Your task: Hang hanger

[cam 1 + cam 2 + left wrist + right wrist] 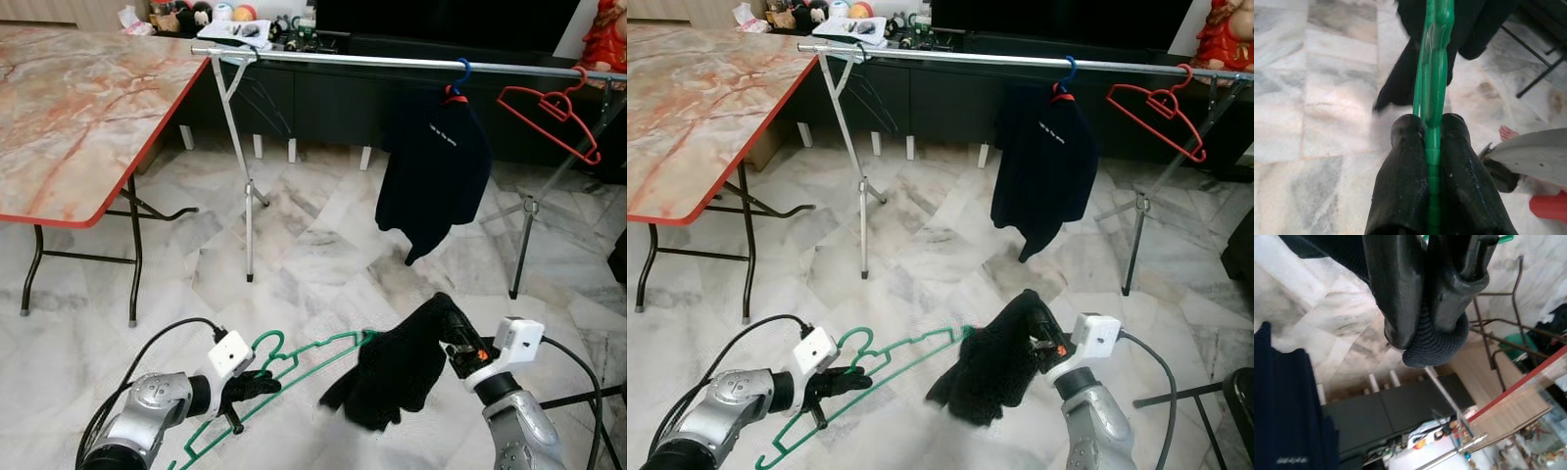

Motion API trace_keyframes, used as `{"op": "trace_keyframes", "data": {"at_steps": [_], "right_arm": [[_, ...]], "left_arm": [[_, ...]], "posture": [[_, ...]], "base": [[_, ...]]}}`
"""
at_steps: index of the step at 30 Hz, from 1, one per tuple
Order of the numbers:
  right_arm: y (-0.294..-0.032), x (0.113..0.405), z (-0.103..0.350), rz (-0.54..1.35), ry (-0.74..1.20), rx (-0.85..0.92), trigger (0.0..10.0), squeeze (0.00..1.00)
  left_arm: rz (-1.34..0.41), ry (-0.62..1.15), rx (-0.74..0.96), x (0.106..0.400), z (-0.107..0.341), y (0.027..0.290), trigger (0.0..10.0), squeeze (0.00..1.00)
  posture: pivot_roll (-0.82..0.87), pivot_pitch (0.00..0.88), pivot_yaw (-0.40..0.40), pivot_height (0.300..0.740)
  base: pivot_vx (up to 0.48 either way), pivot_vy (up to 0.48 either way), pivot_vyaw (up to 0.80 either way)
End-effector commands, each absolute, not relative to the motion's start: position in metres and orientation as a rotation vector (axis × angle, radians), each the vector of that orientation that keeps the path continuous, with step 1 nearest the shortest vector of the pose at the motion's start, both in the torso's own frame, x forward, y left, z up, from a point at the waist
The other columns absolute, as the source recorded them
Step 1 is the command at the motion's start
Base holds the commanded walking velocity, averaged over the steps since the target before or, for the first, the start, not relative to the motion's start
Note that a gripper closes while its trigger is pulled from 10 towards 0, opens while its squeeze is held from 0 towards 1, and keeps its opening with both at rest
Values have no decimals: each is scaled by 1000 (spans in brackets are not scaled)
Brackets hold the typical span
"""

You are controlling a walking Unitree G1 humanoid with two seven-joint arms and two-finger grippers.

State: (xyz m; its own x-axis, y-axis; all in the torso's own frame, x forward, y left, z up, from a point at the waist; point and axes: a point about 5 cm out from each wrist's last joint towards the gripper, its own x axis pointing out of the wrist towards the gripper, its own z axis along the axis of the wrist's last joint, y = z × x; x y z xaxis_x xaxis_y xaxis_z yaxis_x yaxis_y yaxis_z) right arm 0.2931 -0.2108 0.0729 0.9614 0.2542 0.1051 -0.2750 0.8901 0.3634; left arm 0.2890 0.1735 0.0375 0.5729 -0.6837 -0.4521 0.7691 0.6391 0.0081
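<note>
Left eye view: the left hand (250,387), lower left, was clamped on a thin green plastic hanger (294,356); the right hand (460,354), lower right, gripped a black knitted garment (397,367) with its edge at the hanger's far end.
Rail: a silver metal clothes rail (392,61) ran across the top, well apart from the hanger, carrying a dark navy shirt (434,166) and a red hanger (549,116).
Left wrist view: fingers (1400,181) pressed together on the green bar.
Right wrist view: fingers (1400,289) pinched black knit.
Risk: the garment could slide off during the lift, I judged, since it hung only from the right hand.

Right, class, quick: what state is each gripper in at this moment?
Left gripper: jaws shut on the green hanger.
Right gripper: jaws shut on the black garment.
</note>
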Motion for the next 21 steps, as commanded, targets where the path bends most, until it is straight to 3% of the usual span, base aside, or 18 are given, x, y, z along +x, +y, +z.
{"op": "trace_keyframes", "data": {"at_steps": [1, 5, 8, 9, 10, 11, 12, 19, 21], "right_arm": [[-220, 294, 87, 215, -135, 366, 0, 0], [-224, 299, 99, 116, -192, 361, 0, 0], [-223, 301, 104, 34, -239, 494, 0, 0], [-222, 301, 104, 23, -242, 503, 0, 0], [-221, 300, 104, 7, -243, 507, 0, 0], [-221, 299, 104, -9, -244, 511, 0, 0], [-221, 298, 105, -31, -247, 515, 0, 0], [-218, 294, 110, -23, -256, 495, 0, 0], [-219, 290, 115, -34, -264, 475, 0, 0]], "left_arm": [[-797, 444, 188, 283, 28, 180, 0, 0], [-652, 430, 166, 283, 21, 187, 0, 0], [-374, 452, 184, 281, 8, 205, 0, 0], [-316, 469, 181, 278, 4, 209, 1255, 0], [-261, 486, 177, 275, 0, 214, 4235, 0], [-207, 504, 174, 272, -4, 218, 6157, 0], [-144, 531, 175, 265, -10, 224, 10000, 0], [-47, 623, 208, 238, -31, 237, 10000, 0], [31, 710, 177, 213, -47, 248, 10000, 0]], "posture": [[-20, 148, -39, 740], [-20, 144, -36, 740], [-22, 134, -26, 740], [-22, 134, -26, 740], [-23, 132, -24, 740], [-23, 131, -23, 740], [-26, 127, -21, 740], [-24, 119, -18, 740], [-22, 108, -17, 740]], "base": [[0, 0, 0], [0, 0, 0], [0, 0, 0], [0, 0, 0], [0, 0, 0], [0, 0, 0], [0, 0, 0], [0, 0, 0], [0, 0, 0]]}}
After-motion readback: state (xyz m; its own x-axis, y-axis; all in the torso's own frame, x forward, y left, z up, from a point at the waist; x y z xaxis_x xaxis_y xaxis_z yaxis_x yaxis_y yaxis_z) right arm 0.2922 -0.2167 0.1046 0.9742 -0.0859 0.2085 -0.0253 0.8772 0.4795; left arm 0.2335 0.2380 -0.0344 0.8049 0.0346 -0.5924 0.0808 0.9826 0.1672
